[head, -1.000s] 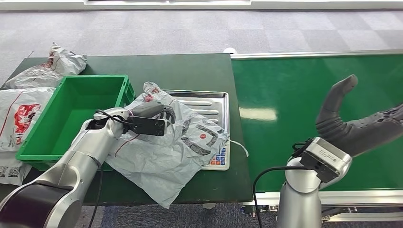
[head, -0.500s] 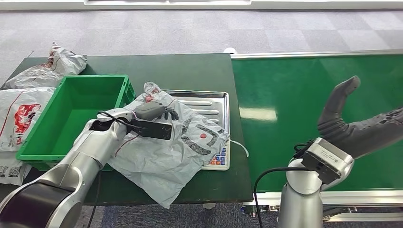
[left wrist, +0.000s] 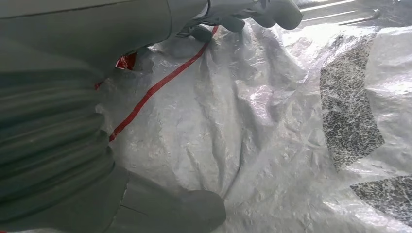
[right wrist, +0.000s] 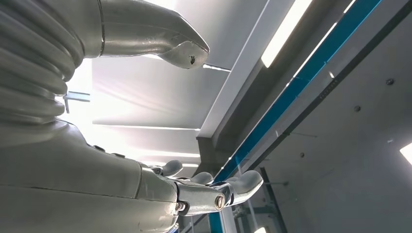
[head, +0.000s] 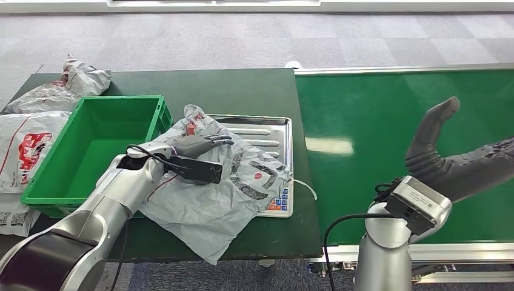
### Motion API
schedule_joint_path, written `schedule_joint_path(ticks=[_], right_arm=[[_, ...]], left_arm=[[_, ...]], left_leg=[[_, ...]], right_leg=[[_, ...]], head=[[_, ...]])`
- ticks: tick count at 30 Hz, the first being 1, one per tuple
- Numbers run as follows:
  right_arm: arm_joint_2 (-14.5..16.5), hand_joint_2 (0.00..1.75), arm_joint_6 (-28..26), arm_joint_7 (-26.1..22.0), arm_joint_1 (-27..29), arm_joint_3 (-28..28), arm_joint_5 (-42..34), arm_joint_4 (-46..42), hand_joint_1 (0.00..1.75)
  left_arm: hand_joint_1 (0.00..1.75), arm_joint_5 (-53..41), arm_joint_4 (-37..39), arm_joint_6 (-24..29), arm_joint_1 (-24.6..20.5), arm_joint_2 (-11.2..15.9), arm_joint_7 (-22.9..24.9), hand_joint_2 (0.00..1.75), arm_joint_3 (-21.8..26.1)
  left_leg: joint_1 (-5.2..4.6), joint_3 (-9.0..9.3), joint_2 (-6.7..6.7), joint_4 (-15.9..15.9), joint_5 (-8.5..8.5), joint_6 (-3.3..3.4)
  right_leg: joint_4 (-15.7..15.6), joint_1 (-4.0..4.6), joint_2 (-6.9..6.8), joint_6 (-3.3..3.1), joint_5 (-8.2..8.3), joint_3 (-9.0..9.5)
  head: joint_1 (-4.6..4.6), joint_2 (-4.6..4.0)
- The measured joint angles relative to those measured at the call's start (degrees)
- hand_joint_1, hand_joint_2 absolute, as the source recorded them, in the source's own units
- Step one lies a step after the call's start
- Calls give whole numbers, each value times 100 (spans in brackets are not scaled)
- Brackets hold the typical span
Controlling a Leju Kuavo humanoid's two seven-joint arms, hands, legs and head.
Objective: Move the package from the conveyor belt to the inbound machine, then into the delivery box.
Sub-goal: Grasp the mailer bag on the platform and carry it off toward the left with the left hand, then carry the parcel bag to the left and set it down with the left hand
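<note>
A crumpled grey plastic package (head: 206,197) with black and red print lies across the inbound machine, a metal tray scale (head: 270,130) with a keypad, on the dark green table. My left hand (head: 197,154) rests on top of the package, its fingers stretched out and apart from the thumb. In the left wrist view the thumb (left wrist: 194,208) and fingers (left wrist: 277,9) stand wide apart over the package film (left wrist: 272,121). The green delivery box (head: 91,145) stands just left of the package, empty. My right hand (head: 460,157) hovers palm-up over the conveyor belt (head: 376,115), holding nothing.
Two other bagged parcels lie left of the box, a grey one (head: 66,85) at the back and a white one with red print (head: 24,145) beside it. The package's lower corner hangs over the table's front edge. Grey carpet lies beyond the table.
My left hand's fingers have uncurled from the package and stretched out, and the hand has shifted slightly right. The right hand has barely moved.
</note>
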Motion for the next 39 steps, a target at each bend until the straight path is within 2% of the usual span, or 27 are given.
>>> schedule_joint_path(ticks=[2,18,25,27,30,36,39], right_arm=[[0,175,0,-5,0,0,-10,0,0],[0,175,0,-43,-1,0,-51,2,0],[0,175,0,39,-1,0,15,2,0],[0,175,0,34,3,0,32,-1,0],[-1,175,0,15,24,0,43,-19,0],[-17,175,0,-182,101,-2,-124,-98,0],[-19,175,0,-216,104,-2,-167,-98,0]], left_arm=[[175,0,19,-1,0,4,4,175,-9],[175,147,82,12,-8,122,-45,175,-103],[175,518,54,259,-5,146,-225,175,-96],[175,847,-44,708,13,150,-221,175,-21],[175,1268,-277,1786,18,133,55,175,286],[175,1068,-780,4278,12,137,1684,175,868],[175,1086,-963,4736,10,190,1919,175,1192]], left_leg=[[0,0,0,0,0,0],[0,2,-3,0,3,0],[1,-1,-3,0,3,0],[1,-3,-3,0,4,-1],[0,-4,-2,0,4,-1],[0,-6,-2,0,4,-1],[2,-5,-1,-1,4,-1]], right_leg=[[0,0,0,0,0,0],[0,0,-3,-1,2,4],[0,1,-3,-1,2,0],[0,1,-3,-1,2,-2],[0,0,-3,-1,2,-4],[0,0,-1,-1,2,-5],[0,2,-2,-1,2,-6]], head=[[-1,0],[-1,0],[0,0],[-1,0],[0,0],[-1,0],[-1,0]])
